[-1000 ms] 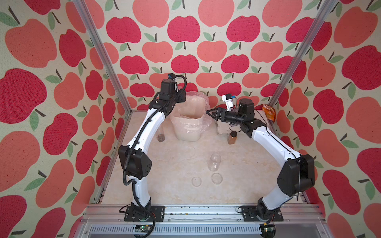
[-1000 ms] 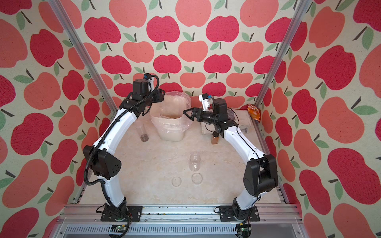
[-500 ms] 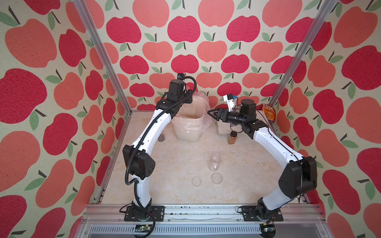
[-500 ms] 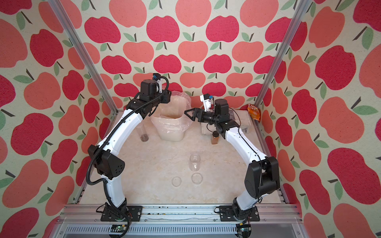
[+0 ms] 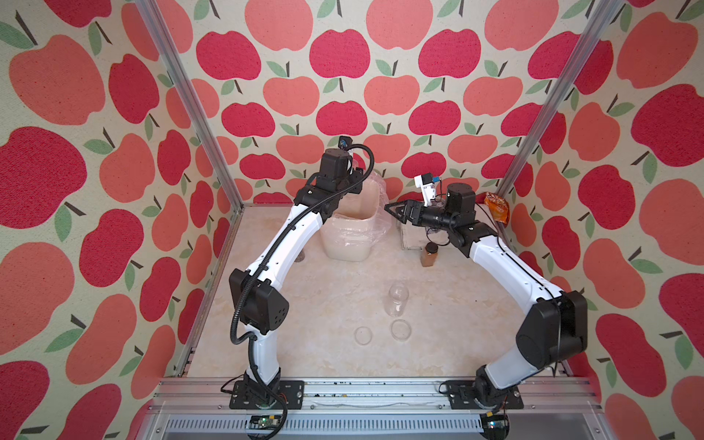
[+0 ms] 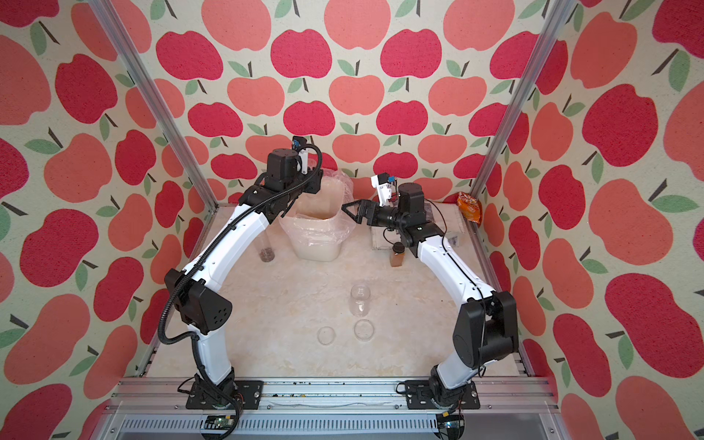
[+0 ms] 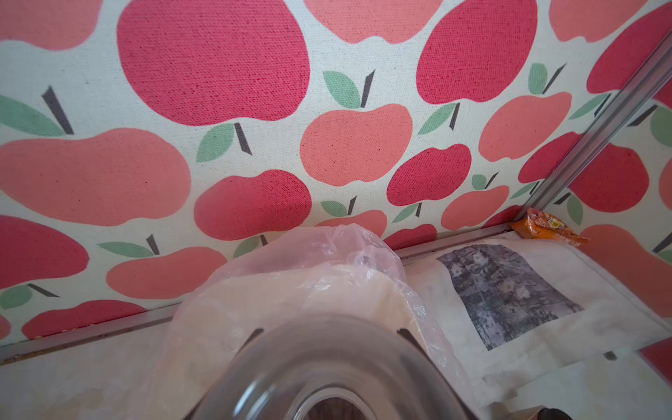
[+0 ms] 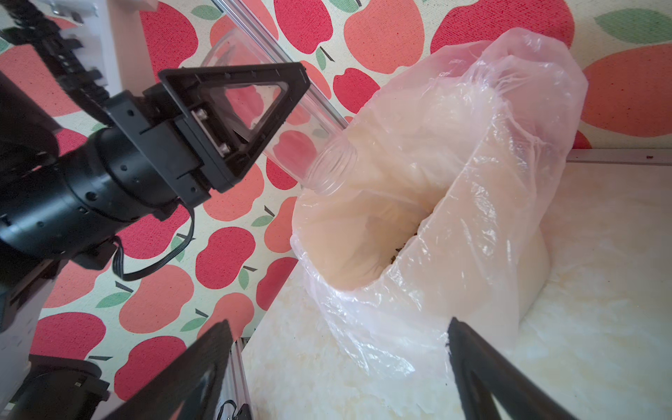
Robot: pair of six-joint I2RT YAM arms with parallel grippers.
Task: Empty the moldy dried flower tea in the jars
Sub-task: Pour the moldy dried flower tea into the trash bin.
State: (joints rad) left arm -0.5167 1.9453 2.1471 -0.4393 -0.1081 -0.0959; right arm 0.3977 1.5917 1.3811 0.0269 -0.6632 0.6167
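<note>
A clear jar (image 8: 327,163) is pinched by the left gripper (image 8: 276,72) and tipped, mouth down, over the bagged white bin (image 8: 363,287), where dark tea bits (image 8: 398,251) are seen. More are kept in a standing jar (image 6: 266,249) beside it. The right gripper (image 5: 391,209) is spread wide and empty. Since a second ago, the clear jar has been swung further over the bin.

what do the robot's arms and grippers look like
The left arm and right arm have white link shells and black joint housings, ending in black hollow triangular fingers. A black corrugated cable loops along the left one. Each wrist carries a small white camera mount.
</note>
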